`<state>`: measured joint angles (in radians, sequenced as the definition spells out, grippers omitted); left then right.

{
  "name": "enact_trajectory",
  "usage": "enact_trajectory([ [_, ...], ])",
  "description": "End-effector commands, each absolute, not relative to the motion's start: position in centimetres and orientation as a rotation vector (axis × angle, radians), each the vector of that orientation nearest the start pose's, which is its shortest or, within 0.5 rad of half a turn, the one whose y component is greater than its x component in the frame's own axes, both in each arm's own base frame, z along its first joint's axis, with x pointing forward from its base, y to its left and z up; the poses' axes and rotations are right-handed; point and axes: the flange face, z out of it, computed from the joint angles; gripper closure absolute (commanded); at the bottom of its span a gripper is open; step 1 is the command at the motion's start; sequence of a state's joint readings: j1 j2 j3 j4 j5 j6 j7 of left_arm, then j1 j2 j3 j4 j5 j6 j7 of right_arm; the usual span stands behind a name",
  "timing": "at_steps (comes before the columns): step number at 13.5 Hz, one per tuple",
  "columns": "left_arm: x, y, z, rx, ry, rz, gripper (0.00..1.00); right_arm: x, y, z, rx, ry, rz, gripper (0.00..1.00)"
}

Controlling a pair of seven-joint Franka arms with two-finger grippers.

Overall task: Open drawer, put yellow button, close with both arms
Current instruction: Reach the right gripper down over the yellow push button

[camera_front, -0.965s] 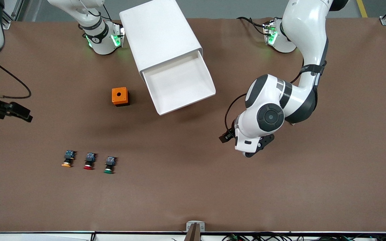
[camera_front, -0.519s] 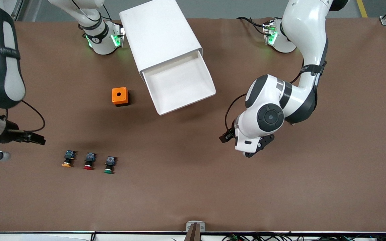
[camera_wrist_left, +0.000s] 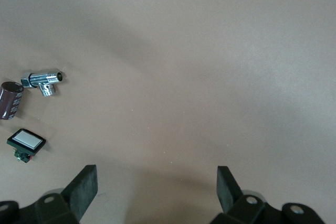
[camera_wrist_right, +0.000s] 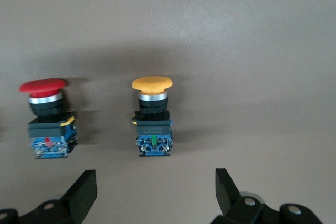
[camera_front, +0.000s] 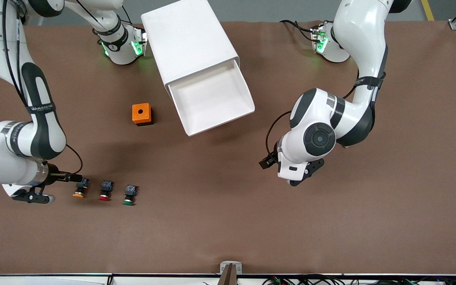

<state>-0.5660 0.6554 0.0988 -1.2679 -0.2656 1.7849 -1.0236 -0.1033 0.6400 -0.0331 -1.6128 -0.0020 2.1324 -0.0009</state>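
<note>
Nearest the front camera, three buttons lie in a row on the brown worktop (camera_front: pixel 228 229): the green button (camera_front: pixel 129 195), the red button (camera_front: pixel 105 190) beside it, and the yellow button (camera_front: pixel 80 188) at the end toward the right arm's side. Each lies on its side, cap toward the camera and blue block away from it. Nothing lies between them.

The right hand (camera_front: pixel 69 177) is low, just beside the yellow button's blue end, its wrist bent so the fingers (camera_wrist_right: pixel 81 190) point down at the worktop. In the right wrist view the fingers stand wide apart, gripping nothing, with the yellow button (camera_wrist_right: pixel 153 116) centred between them and the red button (camera_wrist_right: pixel 47 116) next to it.

The left hand (camera_front: pixel 265 162) waits over bare worktop, toward the left arm's end. Its fingers (camera_wrist_left: pixel 84 187) are spread and empty. Its wrist view shows a chrome fitting (camera_wrist_left: pixel 43 81), a dark cylinder (camera_wrist_left: pixel 10 99) and a small square switch (camera_wrist_left: pixel 25 142) lying close together.

Farther away sits an orange box (camera_front: pixel 142 114) with a hole in its top. Farther still, the white cabinet (camera_front: pixel 188 39) stands askew, its drawer (camera_front: pixel 212 99) pulled out and empty.
</note>
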Motion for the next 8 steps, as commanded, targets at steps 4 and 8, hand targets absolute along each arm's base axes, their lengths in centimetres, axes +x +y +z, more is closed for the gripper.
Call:
enact_trajectory([
  [4, 62.5, -35.7, 36.7, -3.028, -0.938, 0.330, 0.00, 67.9, -8.8, 19.5, -3.126, 0.191, 0.173, 0.04],
  [8, 62.4, -35.8, 36.8, -3.031, -0.934, 0.328, 0.00, 67.7, -8.7, 18.3, -3.124, 0.188, 0.194, 0.34],
])
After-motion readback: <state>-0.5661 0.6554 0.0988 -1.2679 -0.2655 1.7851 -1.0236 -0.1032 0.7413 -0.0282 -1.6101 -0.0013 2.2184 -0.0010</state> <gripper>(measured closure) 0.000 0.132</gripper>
